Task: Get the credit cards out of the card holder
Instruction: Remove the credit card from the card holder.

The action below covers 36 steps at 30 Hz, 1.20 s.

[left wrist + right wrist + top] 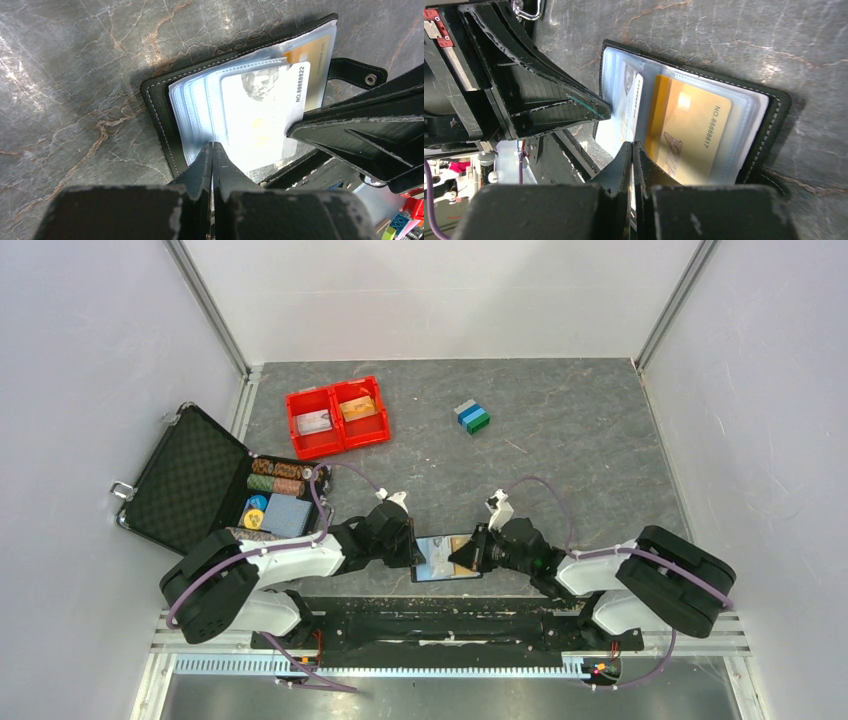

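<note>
Seen from above, the open card holder [437,567] lies on the grey counter [580,460] directly between the two claws. The left claw [410,548] meets one side of it and the right claw [458,554] reaches over the other, their tips pointing at each other. Well beyond the left claw stands a red two-compartment tray [336,420] with something flat in each bin. Out to that claw's outer side lies an open black foam-lined case [186,480] holding poker chips [275,478], and a stack of grey, blue and green blocks [472,417] sits far beyond the right claw. In the left wrist view, the left claw is clenched with no gap, its tips down on the clear plastic sleeves [192,107] at the holder's near edge; whether a sleeve is pinched cannot be told. Just ahead of the tips a white credit card [255,115] with a printed number lies in the top sleeve, and an orange credit card [312,57] shows beyond it. The right claw's tip touches the white card's far edge, and a snap strap [357,72] sticks out behind. In the right wrist view, the right claw is likewise clenched. Its tips sit at the holder's near edge, where the white card meets the orange one, which lies sleeved just ahead. Whether a card is nipped cannot be told.
</note>
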Each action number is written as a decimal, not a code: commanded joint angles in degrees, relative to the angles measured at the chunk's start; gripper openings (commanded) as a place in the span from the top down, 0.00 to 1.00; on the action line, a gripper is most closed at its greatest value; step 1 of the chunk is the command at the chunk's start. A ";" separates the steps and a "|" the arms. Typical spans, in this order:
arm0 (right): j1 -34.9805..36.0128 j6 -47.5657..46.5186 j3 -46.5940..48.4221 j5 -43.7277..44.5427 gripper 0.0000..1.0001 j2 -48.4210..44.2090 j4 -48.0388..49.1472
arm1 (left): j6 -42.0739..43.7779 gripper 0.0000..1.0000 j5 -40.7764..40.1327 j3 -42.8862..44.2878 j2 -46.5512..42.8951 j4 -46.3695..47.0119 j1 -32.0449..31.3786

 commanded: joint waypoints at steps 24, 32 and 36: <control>-4.03 -1.18 -1.04 7.94 1.00 -26.83 -18.54 | 3.64 0.47 0.33 7.84 -0.25 -6.96 -0.19; -3.99 3.72 -5.54 10.80 1.00 -37.28 -11.83 | -0.04 0.19 3.84 5.68 -9.19 2.21 -0.19; -4.03 4.43 -6.22 11.31 1.00 -40.51 -11.64 | -3.05 0.16 6.35 2.76 -11.91 10.42 -0.19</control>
